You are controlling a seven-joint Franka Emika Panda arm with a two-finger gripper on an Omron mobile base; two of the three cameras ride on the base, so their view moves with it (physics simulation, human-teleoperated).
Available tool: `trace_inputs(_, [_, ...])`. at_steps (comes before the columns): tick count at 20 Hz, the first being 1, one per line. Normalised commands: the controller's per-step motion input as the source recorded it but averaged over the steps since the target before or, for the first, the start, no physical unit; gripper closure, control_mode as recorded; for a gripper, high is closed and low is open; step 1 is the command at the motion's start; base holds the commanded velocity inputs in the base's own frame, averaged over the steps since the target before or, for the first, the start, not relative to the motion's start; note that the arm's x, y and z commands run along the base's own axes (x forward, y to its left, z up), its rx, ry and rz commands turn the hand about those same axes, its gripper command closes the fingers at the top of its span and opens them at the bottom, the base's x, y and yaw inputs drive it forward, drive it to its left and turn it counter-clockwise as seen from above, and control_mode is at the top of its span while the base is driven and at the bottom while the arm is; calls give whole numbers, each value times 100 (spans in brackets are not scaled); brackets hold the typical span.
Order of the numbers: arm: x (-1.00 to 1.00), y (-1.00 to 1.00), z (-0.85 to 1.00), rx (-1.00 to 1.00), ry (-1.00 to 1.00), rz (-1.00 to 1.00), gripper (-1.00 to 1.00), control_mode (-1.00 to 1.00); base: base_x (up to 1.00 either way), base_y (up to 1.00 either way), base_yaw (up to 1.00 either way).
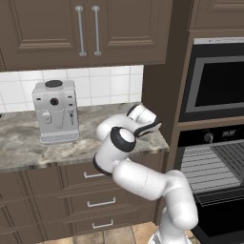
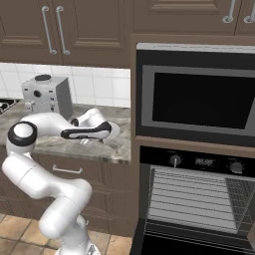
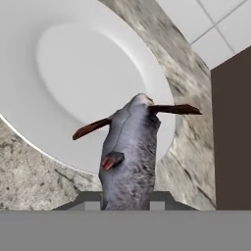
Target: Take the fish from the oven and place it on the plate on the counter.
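In the hand view the dark grey fish (image 3: 130, 152) with reddish fins hangs between my fingertips, nose pointing away from the hand. My gripper (image 3: 126, 200) is shut on its tail end. Just below it lies the white plate (image 3: 73, 63) on the marbled counter (image 3: 29, 171); the fish hangs over the plate's rim nearest the brown wall panel. From the right base view the hand (image 2: 91, 138) points down over the counter (image 2: 60, 144) near its right end, with a bit of the plate (image 2: 113, 130) showing beside it. The black oven (image 2: 199, 199) stands open, its wire racks bare.
A silver coffee machine (image 1: 55, 112) stands on the counter to the left of the hand. A silver-framed appliance with a dark window (image 2: 196, 97) sits above the oven. A dark brown panel (image 3: 233, 132) rises right beside the plate. Wall cabinets hang overhead.
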Motion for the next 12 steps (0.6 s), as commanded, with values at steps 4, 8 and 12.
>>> trace_inputs(4, [6,0,63,0,11,0,100,-100,0,0,0])
trace_inputs(8, [36,4,49,0,18,0,100,-100,0,0,0])
trace_inputs(12, [56,4,6,0,21,0,100,-100,0,0,0])
